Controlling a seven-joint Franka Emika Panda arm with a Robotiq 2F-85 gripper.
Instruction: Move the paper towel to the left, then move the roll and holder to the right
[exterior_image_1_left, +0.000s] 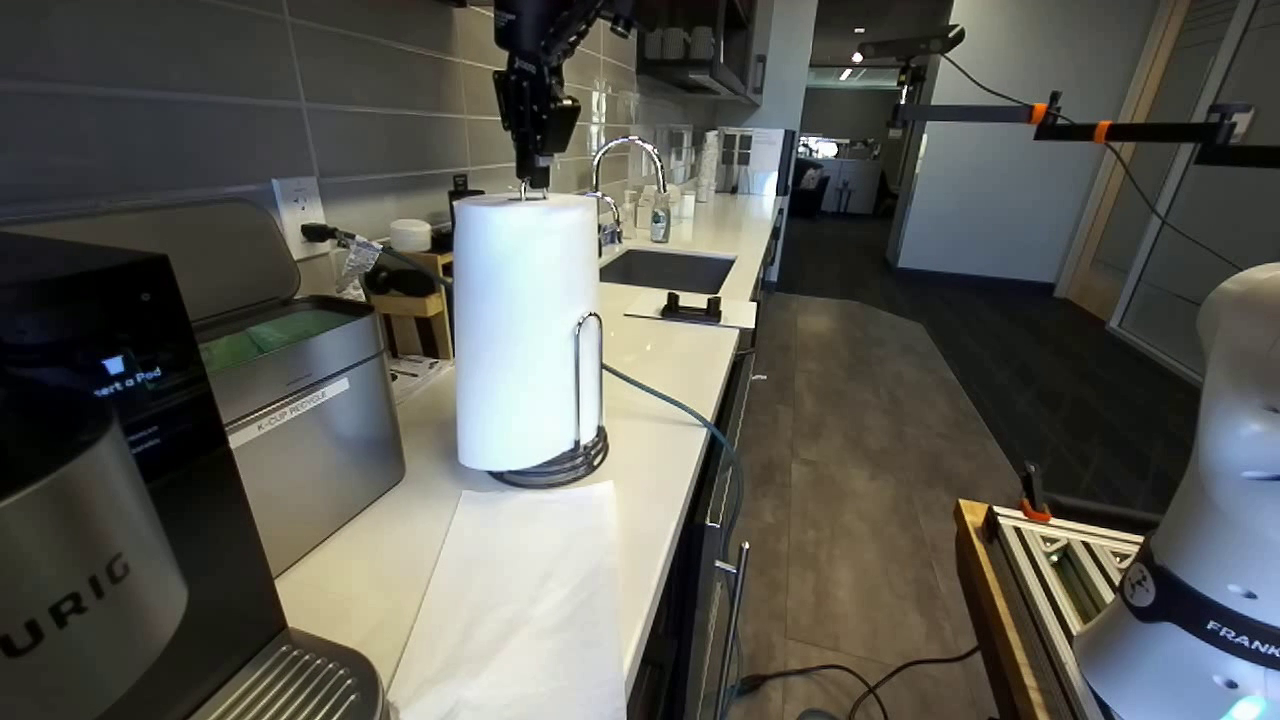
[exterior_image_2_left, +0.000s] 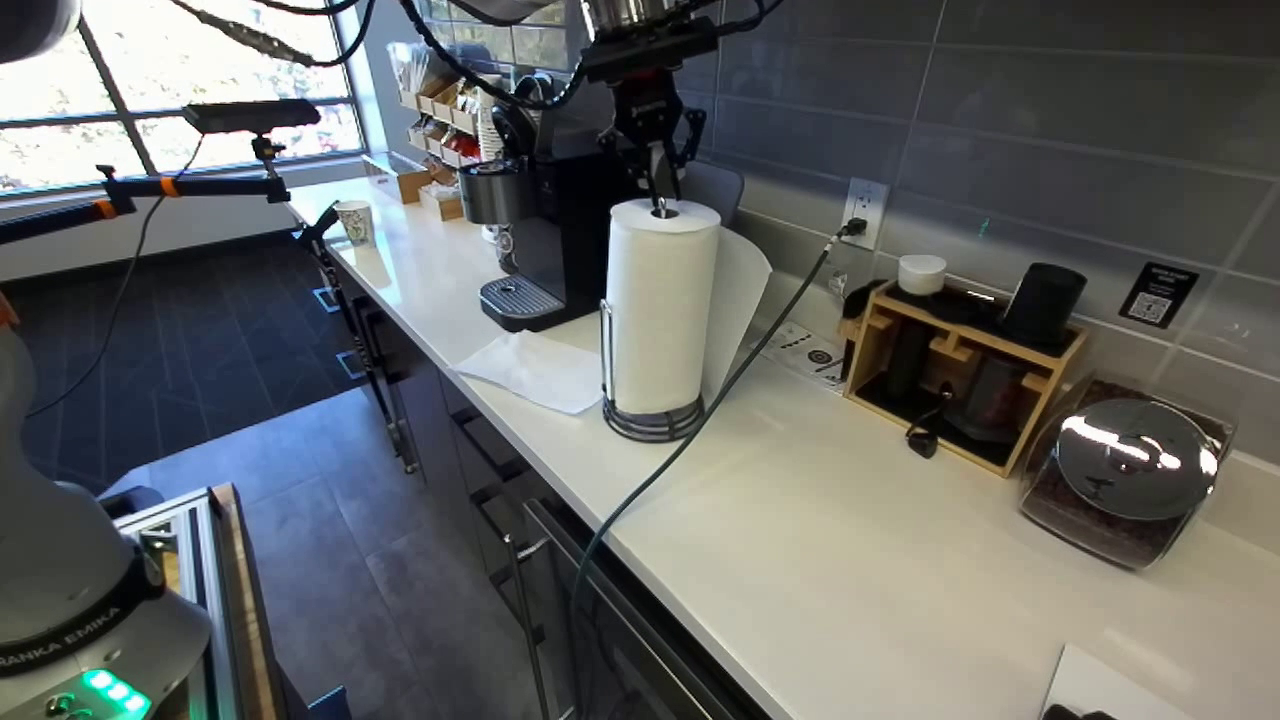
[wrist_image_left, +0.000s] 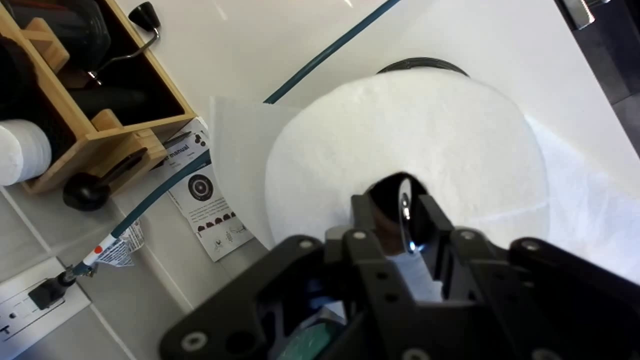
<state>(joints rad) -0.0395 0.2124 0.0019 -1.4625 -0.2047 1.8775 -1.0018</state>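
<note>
The roll and holder stands upright on the counter, a thick white cylinder in both exterior views (exterior_image_1_left: 525, 330) (exterior_image_2_left: 660, 320), with a dark wire base. The wrist view shows the roll's top (wrist_image_left: 400, 125) from above. My gripper (exterior_image_1_left: 534, 182) is right above the roll, pointing down, also in an exterior view (exterior_image_2_left: 667, 190). In the wrist view its fingers (wrist_image_left: 398, 212) are apart, on either side of the holder's shiny top loop (wrist_image_left: 405, 205), with gaps beside it. The paper towel (exterior_image_1_left: 530, 600) lies flat beside the holder's base, towards the coffee machine; it also shows in an exterior view (exterior_image_2_left: 545, 370).
A coffee machine (exterior_image_2_left: 575, 220) and a grey recycling bin (exterior_image_1_left: 320, 430) stand near. A green cable (exterior_image_2_left: 700, 420) runs from the wall outlet across the counter beside the roll. A wooden rack (exterior_image_2_left: 960, 370) and glass jar (exterior_image_2_left: 1125, 480) stand along the wall. A sheet flap (exterior_image_2_left: 740, 290) hangs off the roll.
</note>
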